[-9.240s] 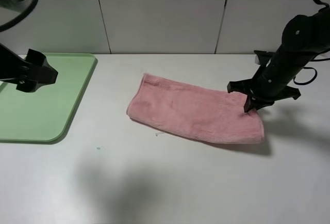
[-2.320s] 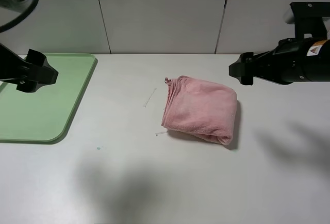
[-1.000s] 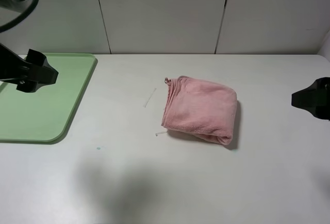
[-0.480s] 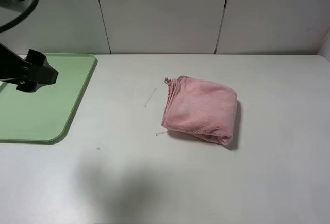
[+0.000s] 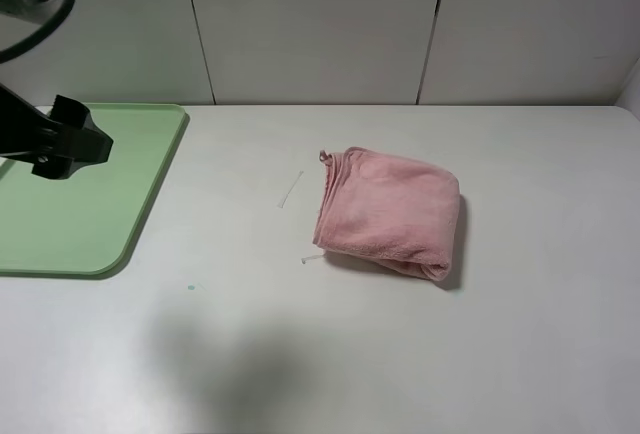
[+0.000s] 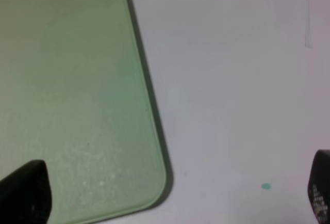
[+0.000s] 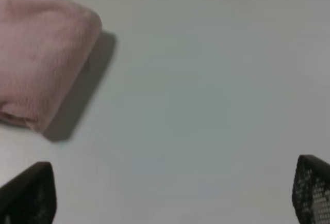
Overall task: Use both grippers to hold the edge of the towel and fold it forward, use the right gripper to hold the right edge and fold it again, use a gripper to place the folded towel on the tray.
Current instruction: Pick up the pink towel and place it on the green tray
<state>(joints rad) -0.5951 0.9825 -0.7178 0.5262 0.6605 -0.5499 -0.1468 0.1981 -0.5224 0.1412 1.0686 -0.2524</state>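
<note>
Towel (image 5: 388, 212), folded into a thick pink square, lies mid-table, well right of the tray (image 5: 60, 224), so only the transfer seems left. Left gripper (image 5: 88, 136) hovers over the tray, jaws wide and empty. Right gripper (image 7: 169, 193), off the towel's right side, gapes too.

Folded pink towel (image 5: 388, 212) mid-table (image 5: 300, 354), green tray (image 5: 100, 224) well apart on the left.
You see the towel lying as a thick, roughly square fluffy bundle, slightly askew; its stitched hem edge (image 5: 328, 189) is stacked in layers on the side facing the tray; a thin mark on the table shows by the near corner; the tray lies flat, rim low, corners rounded.
</note>
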